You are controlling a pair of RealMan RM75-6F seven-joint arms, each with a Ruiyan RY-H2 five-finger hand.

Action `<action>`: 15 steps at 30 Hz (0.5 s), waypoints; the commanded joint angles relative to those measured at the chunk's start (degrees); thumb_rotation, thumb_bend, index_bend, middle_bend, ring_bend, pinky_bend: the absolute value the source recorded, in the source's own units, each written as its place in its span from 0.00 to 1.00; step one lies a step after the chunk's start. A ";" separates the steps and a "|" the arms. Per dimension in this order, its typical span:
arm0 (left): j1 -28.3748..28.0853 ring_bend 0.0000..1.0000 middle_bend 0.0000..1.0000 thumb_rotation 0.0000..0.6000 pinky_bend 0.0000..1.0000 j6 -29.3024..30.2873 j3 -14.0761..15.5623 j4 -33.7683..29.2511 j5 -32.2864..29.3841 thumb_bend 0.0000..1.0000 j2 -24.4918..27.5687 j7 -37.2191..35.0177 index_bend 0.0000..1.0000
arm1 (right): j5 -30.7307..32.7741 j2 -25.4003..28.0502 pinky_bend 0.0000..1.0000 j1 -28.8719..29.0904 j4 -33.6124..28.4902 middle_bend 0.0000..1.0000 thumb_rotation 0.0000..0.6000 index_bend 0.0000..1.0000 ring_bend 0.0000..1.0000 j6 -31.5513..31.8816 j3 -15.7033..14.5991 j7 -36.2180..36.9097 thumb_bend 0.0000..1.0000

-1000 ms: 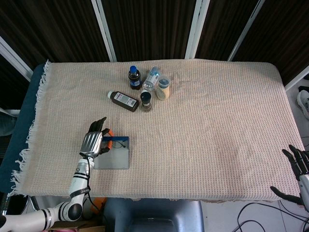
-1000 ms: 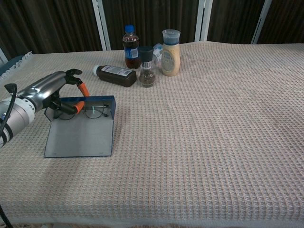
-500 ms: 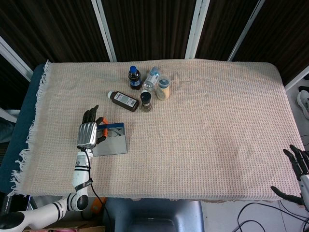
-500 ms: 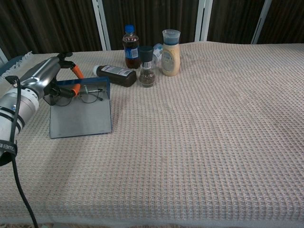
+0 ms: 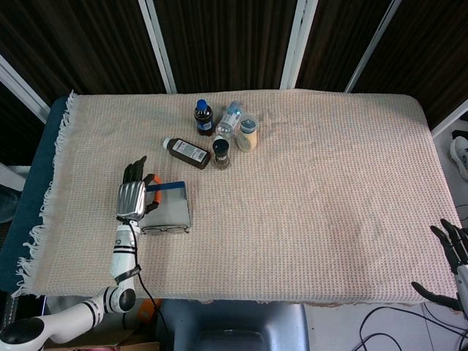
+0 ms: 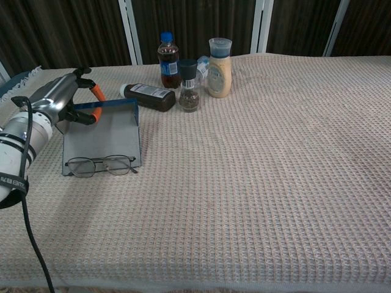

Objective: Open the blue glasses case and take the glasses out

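The blue glasses case stands open and tipped up at the left of the table. Its far rim is lifted and its near edge rests on the cloth. My left hand grips that raised rim, orange-tipped fingers hooked over it. The thin wire-framed glasses lie flat on the cloth at the case's near edge, outside it. My right hand hangs beyond the table's right front corner, fingers spread and holding nothing.
Behind the case lies a brown bottle on its side. A cola bottle, a pepper grinder, a beige sauce bottle and a toppled water bottle cluster at the back centre. A woven cloth covers the table.
My left hand raised the case's far rim and tipped it steeper. The glasses slid out of the case and now lie on the cloth in front of it.
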 commanded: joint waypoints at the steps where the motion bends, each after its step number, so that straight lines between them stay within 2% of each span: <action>1: -1.04 0.00 0.00 1.00 0.00 -1.32 -1.01 2.20 -0.84 0.44 -0.32 -0.02 0.47 | 0.05 0.08 0.00 -0.08 0.04 0.00 1.00 0.00 0.00 0.16 0.04 0.24 0.10; 10: -6.23 0.00 0.00 1.00 0.00 -7.73 -5.14 12.74 -4.32 0.44 -2.14 -2.06 0.46 | 0.66 0.18 0.00 -0.24 0.08 0.00 1.00 0.00 0.00 0.26 0.26 0.38 0.10; 15: -9.57 0.00 0.00 1.00 0.00 -12.08 -7.31 19.50 -6.07 0.44 -3.24 -4.73 0.40 | 1.56 0.12 0.00 -0.18 -0.06 0.00 1.00 0.00 0.00 -0.11 0.61 -0.08 0.10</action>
